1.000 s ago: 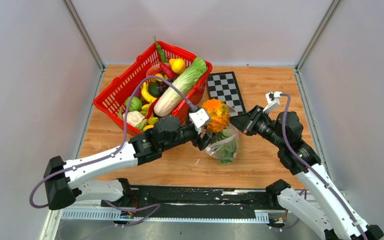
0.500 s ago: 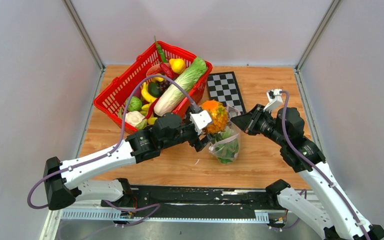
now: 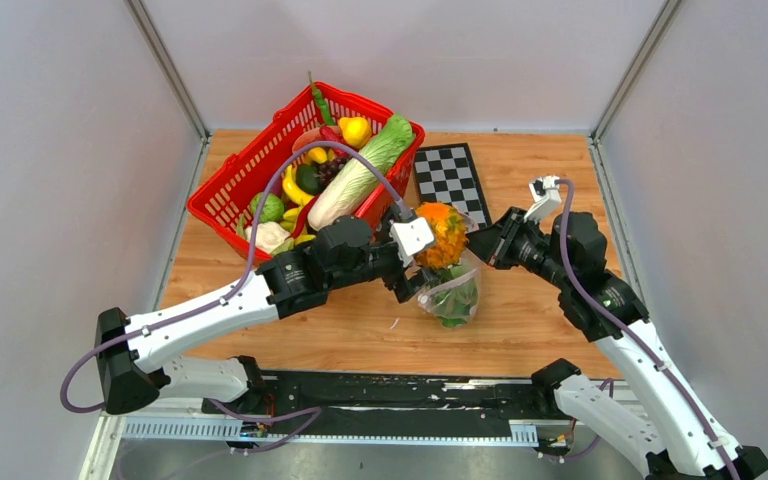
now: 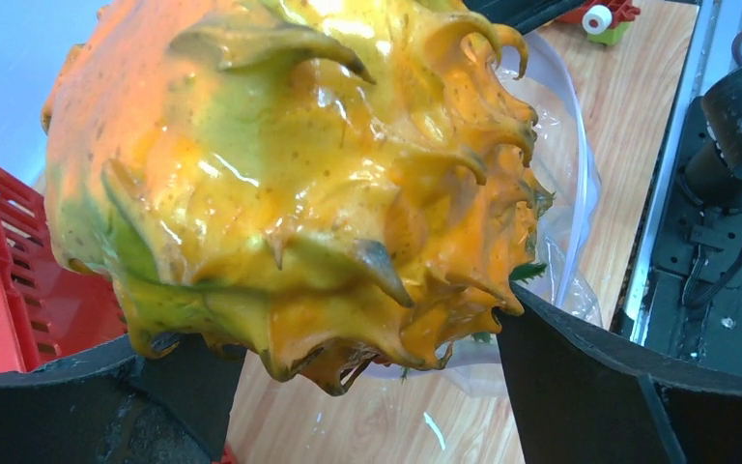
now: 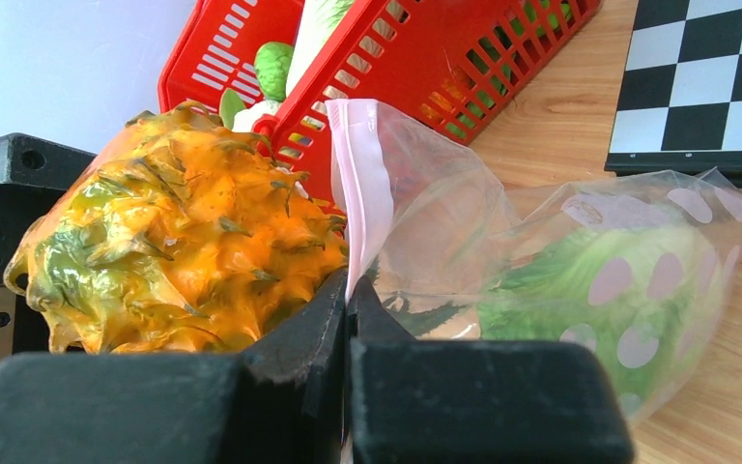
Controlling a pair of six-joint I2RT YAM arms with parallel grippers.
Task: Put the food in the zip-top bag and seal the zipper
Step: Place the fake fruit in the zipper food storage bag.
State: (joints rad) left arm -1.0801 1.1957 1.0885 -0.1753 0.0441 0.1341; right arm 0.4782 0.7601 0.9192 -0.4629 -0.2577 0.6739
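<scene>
With left pincer (image 3: 418, 268) open around the orange pumpkin-like piece (image 3: 446, 232), lower gently toward 6 o'clock into the zip-top bag (image 3: 452, 298) on the worktop (image 3: 360, 335), at 4 o'clock of the red basket (image 3: 260, 143). With right pincer (image 3: 480, 243) pinching the pink zipper (image 5: 359, 203), pull the mouth wide first.

Arms: my left arm (image 3: 210, 310) and right arm (image 3: 650, 375) have white shells and black joints.
Cables: a purple cable (image 3: 62, 392) on each, bulging toward 9 o'clock at my left base.
Left gripper (image 4: 348, 338): blocky matt-black fingers (image 4: 599, 387).
Camera box (image 3: 412, 238): white, at my left wrist.
</scene>
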